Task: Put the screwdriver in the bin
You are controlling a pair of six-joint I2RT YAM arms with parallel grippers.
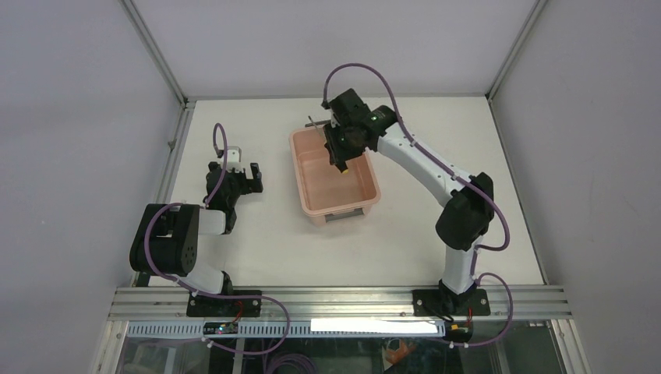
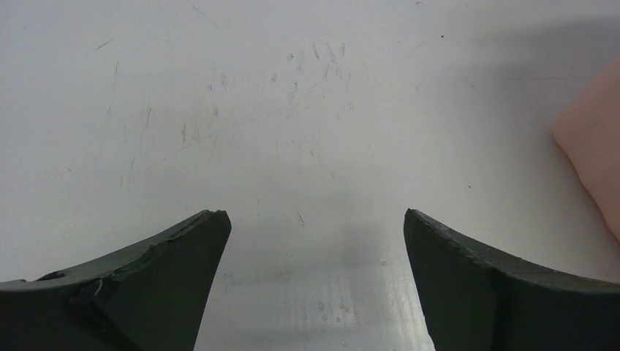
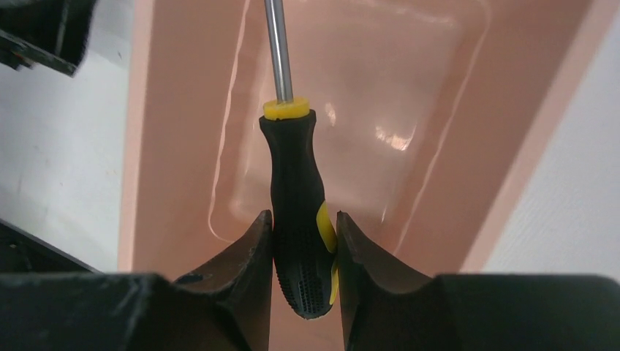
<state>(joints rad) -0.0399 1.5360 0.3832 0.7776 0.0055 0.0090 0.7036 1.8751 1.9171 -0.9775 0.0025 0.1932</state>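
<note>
Your right gripper (image 3: 302,219) is clamped on the screwdriver (image 3: 296,190). Both fingers (image 3: 252,248) press against the lower part of the black handle, one on each side. The butt end, with its dotted grip texture, sits just below the fingertips. A yellow inlay runs down one side of the handle, and a yellow collar caps the end where the metal shaft begins. The shaft leaves the top of the wrist view, so you cannot tell whether its tip touches anything.

The screwdriver hangs over the inside of the bin (image 3: 453,146), with the glossy pink floor behind it and the bin's long walls to either side. From above, the right gripper (image 1: 341,160) reaches down over the far half of the bin (image 1: 298,175), and a spot of yellow shows just beneath it. The bin's near short end carries a grey handle (image 1: 337,216).

Your left gripper (image 1: 251,178) is well to the left of the bin, on a folded arm. In its wrist view, the left gripper (image 2: 314,216) has its jaws spread wide apart over the scuffed white table (image 2: 292,110). A pink corner of the bin (image 2: 596,146) shows at the right edge of that view.
</note>
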